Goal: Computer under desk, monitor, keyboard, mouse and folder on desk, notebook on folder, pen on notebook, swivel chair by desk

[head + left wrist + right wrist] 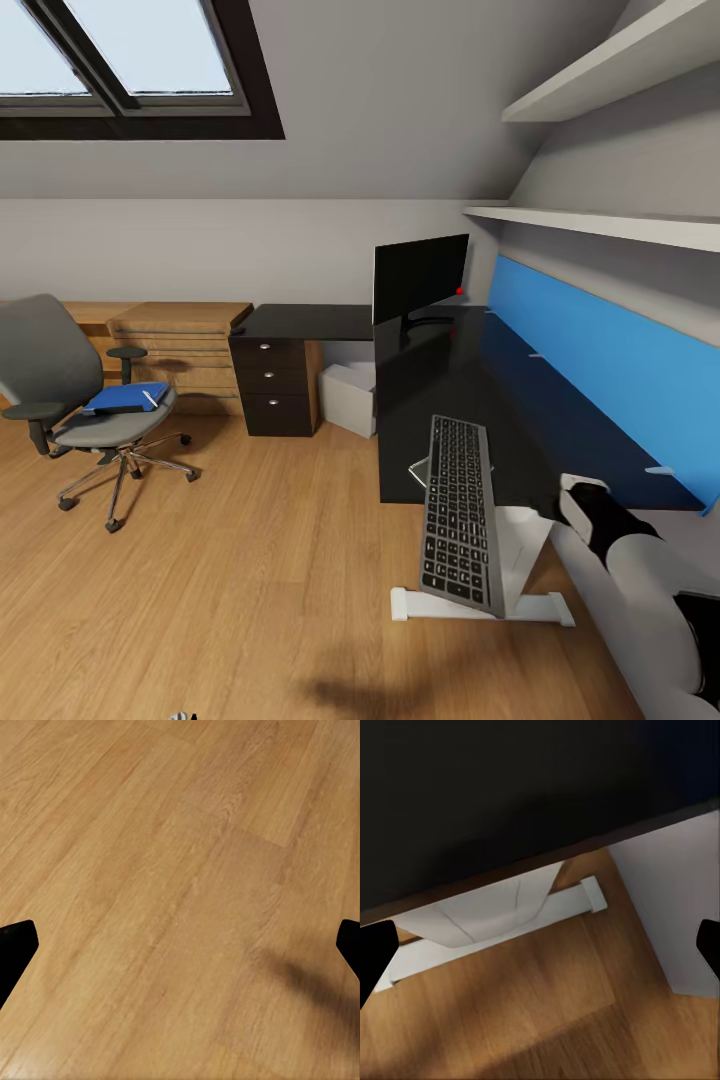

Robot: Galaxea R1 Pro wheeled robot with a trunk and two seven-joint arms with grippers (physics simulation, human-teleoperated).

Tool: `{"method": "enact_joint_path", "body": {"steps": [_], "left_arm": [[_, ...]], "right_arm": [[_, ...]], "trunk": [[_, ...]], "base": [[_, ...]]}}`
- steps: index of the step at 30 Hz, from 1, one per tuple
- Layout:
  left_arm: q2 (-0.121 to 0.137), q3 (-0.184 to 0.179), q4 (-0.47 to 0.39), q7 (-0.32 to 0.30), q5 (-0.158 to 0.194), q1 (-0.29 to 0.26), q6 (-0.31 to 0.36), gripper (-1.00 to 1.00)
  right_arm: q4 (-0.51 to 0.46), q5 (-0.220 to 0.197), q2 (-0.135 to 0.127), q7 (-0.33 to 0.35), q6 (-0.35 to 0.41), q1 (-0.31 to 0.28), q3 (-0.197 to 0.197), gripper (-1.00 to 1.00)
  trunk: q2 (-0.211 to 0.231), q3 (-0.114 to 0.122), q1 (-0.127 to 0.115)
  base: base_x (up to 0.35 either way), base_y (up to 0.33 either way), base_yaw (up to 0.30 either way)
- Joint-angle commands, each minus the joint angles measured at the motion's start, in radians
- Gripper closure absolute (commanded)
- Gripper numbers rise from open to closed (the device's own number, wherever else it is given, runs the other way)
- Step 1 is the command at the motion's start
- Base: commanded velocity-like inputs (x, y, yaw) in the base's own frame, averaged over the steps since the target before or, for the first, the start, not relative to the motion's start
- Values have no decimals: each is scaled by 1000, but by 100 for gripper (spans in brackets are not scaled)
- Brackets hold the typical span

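Head view: keyboard [459, 515] overhanging the near edge of the black tabletop [440, 400], monitor [420, 276] at its far end, blue folder [125, 398] on the swivel chair [85, 400] at left, left wrist view: left hand [180, 949] spread above wood floor [172, 870], right wrist view: right hand [540, 949] spread by the tabletop's edge.

The desk [450, 390] runs along the wall at my right, and its other wing turns left at the far corner. The monitor [420, 275] stands on that far corner. The keyboard [458, 515] lies at the desk's near end, overhanging its edge. The computer [348, 397] sits under the desk, right of the drawers [273, 385]. The swivel chair [85, 400] stands well to my left, with the folder [127, 398] on its seat.
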Motion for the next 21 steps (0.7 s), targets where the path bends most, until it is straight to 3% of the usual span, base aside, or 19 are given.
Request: {"method": "enact_joint_path", "body": {"steps": [1,6,13,21], "left_arm": [[0,-5,1,-7,11,-1,-2,-100],[0,-5,1,-7,12,-1,-2,-100],[-1,-6,1,-7,13,-1,-2,-100],[-2,-6,1,-8,13,-1,-2,-100]], "right_arm": [[-2,-11,-2,-5,4,0,-1,-100],[-1,-11,-8,-4,3,0,-1,-100],[2,-11,-8,-2,0,1,-1,-100],[14,-13,-7,0,-67,4,-1,-100]], "trunk": [[-1,-1,0],[-1,-1,0],[-1,-1,0],[-1,-1,0]], "base": [[0,0,0],[-64,0,0],[-277,0,0],[-200,0,0]]}}
